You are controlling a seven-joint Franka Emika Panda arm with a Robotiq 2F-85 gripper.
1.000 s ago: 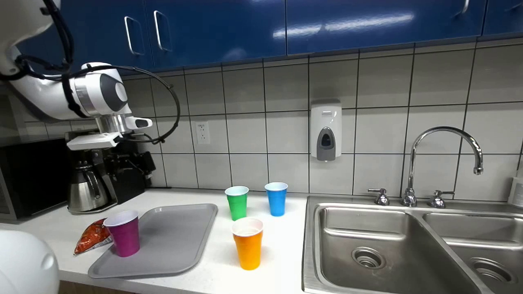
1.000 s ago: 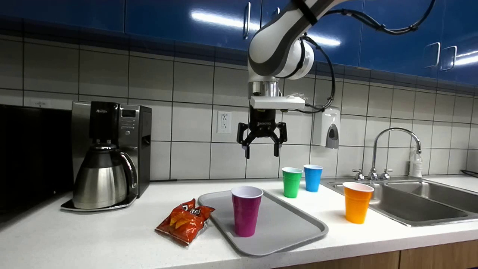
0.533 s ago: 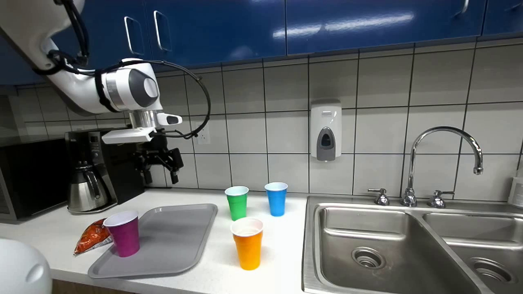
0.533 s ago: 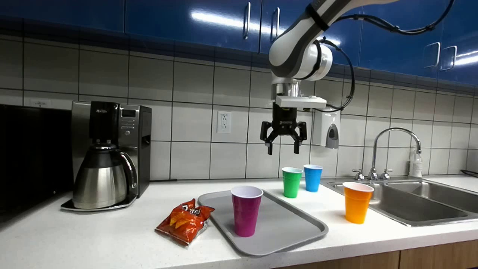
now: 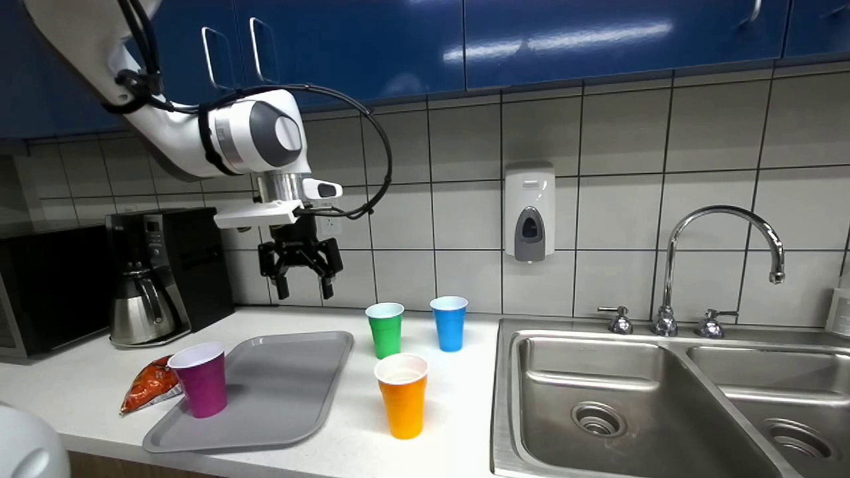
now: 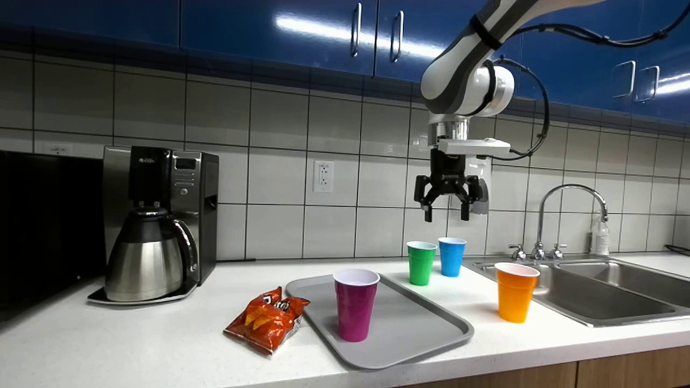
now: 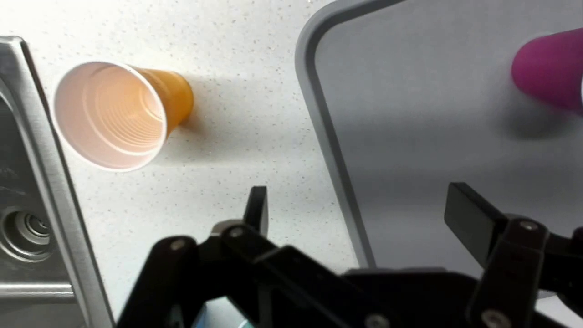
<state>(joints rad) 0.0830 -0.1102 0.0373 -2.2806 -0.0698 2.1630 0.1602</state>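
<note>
My gripper [image 5: 305, 290] is open and empty, held in the air above the counter. It also shows in an exterior view [image 6: 446, 215] and in the wrist view [image 7: 358, 196], where the edge of the grey tray [image 7: 410, 91] runs between its fingers. A purple cup [image 6: 356, 312] stands upright on the tray [image 6: 409, 323]. A green cup [image 5: 386, 335] and a blue cup [image 5: 450, 328] stand on the counter towards the wall. An orange cup [image 7: 175, 93] stands between tray and sink. In the wrist view the green and blue cups are almost wholly hidden by the gripper.
A red chip bag [image 6: 267, 320] lies beside the tray. A coffee maker [image 6: 161, 226] stands near the wall. A steel sink [image 5: 597, 372] with a tall faucet [image 5: 724, 209] is set in the counter. Blue cabinets [image 5: 358, 46] hang above; a soap dispenser [image 5: 530, 212] is on the wall.
The arm and open gripper have moved sideways, away from the coffee maker and towards the sink, in both exterior views. The cups, tray and bag have not moved.
</note>
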